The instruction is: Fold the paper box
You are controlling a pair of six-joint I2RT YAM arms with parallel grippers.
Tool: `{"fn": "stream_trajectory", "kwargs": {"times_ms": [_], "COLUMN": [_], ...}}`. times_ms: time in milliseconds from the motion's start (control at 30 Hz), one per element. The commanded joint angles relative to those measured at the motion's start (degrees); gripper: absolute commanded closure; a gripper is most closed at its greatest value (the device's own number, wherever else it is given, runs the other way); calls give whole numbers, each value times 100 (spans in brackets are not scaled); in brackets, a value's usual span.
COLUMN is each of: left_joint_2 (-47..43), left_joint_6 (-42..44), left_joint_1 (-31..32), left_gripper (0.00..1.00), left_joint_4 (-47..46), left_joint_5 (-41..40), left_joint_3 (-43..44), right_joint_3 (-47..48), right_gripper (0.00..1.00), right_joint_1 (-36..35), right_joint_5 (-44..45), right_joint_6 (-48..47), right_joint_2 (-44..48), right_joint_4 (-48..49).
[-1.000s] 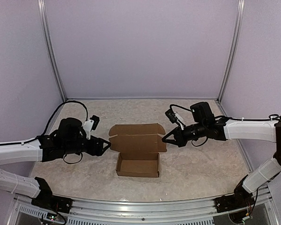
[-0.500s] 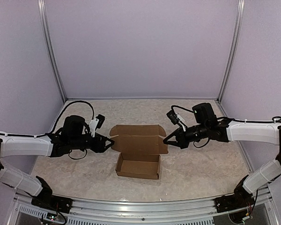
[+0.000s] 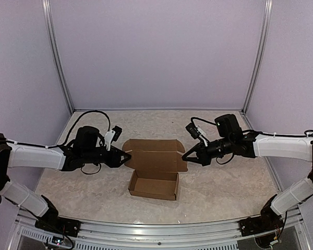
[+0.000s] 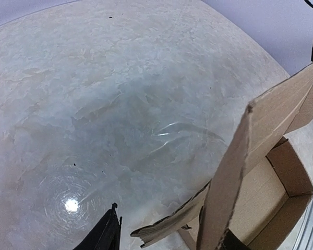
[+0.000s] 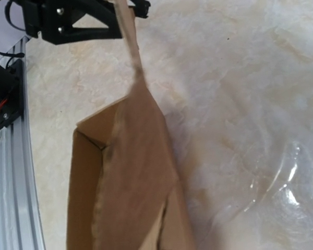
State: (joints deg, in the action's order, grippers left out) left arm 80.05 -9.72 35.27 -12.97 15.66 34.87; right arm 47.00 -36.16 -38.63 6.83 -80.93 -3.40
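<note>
The paper box (image 3: 154,185) is a brown cardboard tray on the table with its lid (image 3: 154,155) standing up behind it. My left gripper (image 3: 126,157) is open at the lid's left edge. In the left wrist view (image 4: 167,229) its jaws stand wide apart, and the lid's bent side flap (image 4: 172,224) lies between them, beside the lid (image 4: 261,130). My right gripper (image 3: 185,155) is closed at the lid's right edge. In the right wrist view the lid (image 5: 135,172) fills the lower frame and hides my right fingers.
The marbled table top (image 3: 224,182) is walled by pale panels at the back and sides. A metal rail (image 3: 156,237) runs along the near edge. The left gripper shows in the right wrist view (image 5: 78,21) beyond the lid.
My left gripper has moved right and slightly away from the arm bases, reaching the lid's left flap. The right gripper has barely shifted. The box stays in place.
</note>
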Motion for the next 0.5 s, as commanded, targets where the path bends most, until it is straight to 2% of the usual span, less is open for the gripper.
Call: {"fn": "stream_trajectory", "kwargs": {"times_ms": [0,467], "left_joint_2": [62,-62], "left_joint_6": [139,154], "left_joint_1": [-37,-37], "left_gripper": [53,88], "left_joint_4": [-205,104], "left_joint_5": [328,493], "left_joint_3": [189,178], "right_joint_3": [-25,63], "right_gripper": [100,100], "right_joint_1": [65,63], "right_joint_5": [-103,104], "right_joint_6": [-92,13], "right_joint_2": [95,95], "right_joint_4": [-108,-144]}}
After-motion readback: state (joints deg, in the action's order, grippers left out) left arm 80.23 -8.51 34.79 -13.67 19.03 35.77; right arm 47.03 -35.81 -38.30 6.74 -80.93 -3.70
